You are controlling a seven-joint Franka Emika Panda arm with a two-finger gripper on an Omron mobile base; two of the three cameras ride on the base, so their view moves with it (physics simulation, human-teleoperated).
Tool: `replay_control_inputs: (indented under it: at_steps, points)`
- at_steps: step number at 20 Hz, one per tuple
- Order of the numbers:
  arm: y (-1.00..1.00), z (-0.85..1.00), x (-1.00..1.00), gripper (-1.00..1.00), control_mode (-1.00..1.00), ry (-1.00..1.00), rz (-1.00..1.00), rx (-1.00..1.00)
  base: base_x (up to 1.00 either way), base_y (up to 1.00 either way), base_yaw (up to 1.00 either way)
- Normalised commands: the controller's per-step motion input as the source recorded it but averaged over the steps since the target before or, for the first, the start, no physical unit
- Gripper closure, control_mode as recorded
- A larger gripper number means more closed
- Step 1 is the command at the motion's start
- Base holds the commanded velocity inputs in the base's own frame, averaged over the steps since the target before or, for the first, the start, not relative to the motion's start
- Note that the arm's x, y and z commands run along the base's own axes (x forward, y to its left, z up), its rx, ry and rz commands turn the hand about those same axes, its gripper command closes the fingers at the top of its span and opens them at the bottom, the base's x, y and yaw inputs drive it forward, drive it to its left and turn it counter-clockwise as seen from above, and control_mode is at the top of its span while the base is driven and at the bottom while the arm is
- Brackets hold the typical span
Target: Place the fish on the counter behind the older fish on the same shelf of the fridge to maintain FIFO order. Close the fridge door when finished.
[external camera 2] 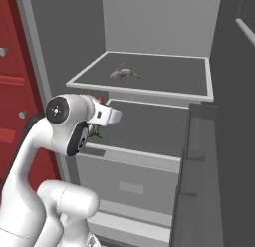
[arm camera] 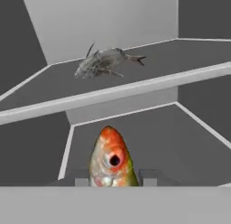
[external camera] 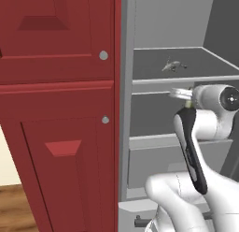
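Observation:
My gripper (arm camera: 113, 178) is shut on the fish (arm camera: 112, 162), whose orange and yellow-green head sticks up between the finger tips. I hold it in front of the open fridge (external camera: 177, 80), level with the lower shelf (arm camera: 149, 133). The older fish (arm camera: 104, 61), grey, lies on the upper shelf (external camera 2: 144, 93), above and beyond my hand (external camera 2: 107, 115). It also lies mid-shelf in the left base view (external camera: 172, 65). The fridge door (external camera 2: 224, 141) stands open at the right. The counter is out of view.
Tall red cabinet doors (external camera: 56, 109) with round silver knobs stand left of the fridge. A grey drawer (external camera 2: 129, 184) sits under the lower shelf. A door rack (external camera 2: 196, 156) juts in at the right, clear of my arm.

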Motion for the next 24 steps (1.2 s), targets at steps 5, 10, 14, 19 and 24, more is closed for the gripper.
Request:
replay_control_inputs:
  at_steps: [5, 10, 14, 19, 24]
  points:
    - [-0.07, 1.0, 0.58, 1.0, -1.0, -0.33, 0.0, -0.05, 0.0, 0.0, 0.0]
    - [0.0, 1.0, 0.72, 1.0, -1.0, -0.17, -0.05, -0.05, 0.0, 0.0, 0.0]
    - [-0.01, 0.86, 0.81, 1.0, -1.0, -0.07, -0.02, -0.04, 0.0, 0.0, 0.0]
    - [-0.18, 0.43, 0.74, 1.0, -1.0, 0.0, 0.0, 0.0, 0.0, 0.0, 0.0]
    - [-0.15, 0.25, 0.65, 1.0, -1.0, 0.0, 0.03, 0.0, 0.0, 0.0, 0.0]
